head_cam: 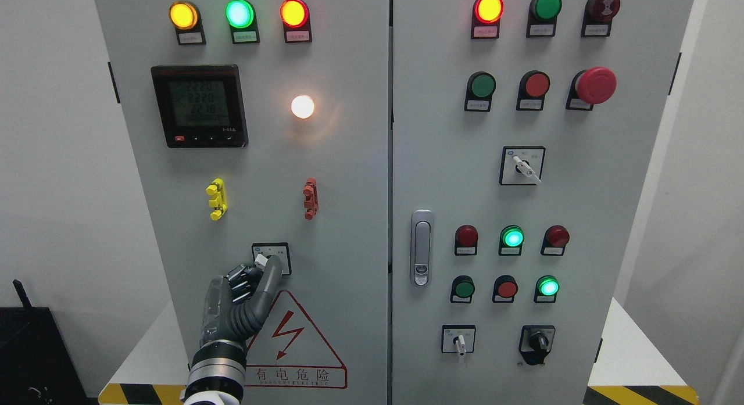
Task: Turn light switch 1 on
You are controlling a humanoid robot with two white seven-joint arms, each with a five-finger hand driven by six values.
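On the left cabinet door a small rotary switch (271, 257) sits in a black-framed plate, with a white knob (261, 259) showing. My left hand (258, 271) reaches up from the bottom edge, its fingers curled around the white knob and covering the plate's lower left part. Above, a round white lamp (302, 106) glows brightly. My right hand does not appear.
A digital meter (199, 106), yellow (216, 199) and red (310, 199) clips and a red hazard triangle (293, 341) share the left door. The right door carries a handle (421, 247), lamps, push buttons, a red mushroom button (596, 85) and rotary switches (522, 166).
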